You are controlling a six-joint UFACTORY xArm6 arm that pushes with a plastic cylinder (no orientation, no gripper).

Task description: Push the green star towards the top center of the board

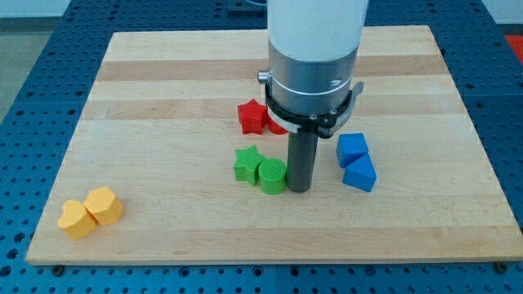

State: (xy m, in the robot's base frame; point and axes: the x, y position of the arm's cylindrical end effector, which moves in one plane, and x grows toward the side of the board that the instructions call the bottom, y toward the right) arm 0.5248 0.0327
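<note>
Touching the green cylinder point(273, 175) on its right, my tip point(298, 189) holds nothing; the green star point(247, 163) adjoins the cylinder's left.

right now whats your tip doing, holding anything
My tip: a bare rod, holding nothing; down on the board, against the green cylinder's right side. The green star sits just beyond, left.

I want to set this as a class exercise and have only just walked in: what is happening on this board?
A robot arm pushes coloured blocks across a wooden board with a dark rod. My tip sits right beside the green cylinder, on the view's right. The green star touches that cylinder's left side. A red star lies above, two blue blocks to the right, and two yellow-orange blocks at bottom left.
</note>
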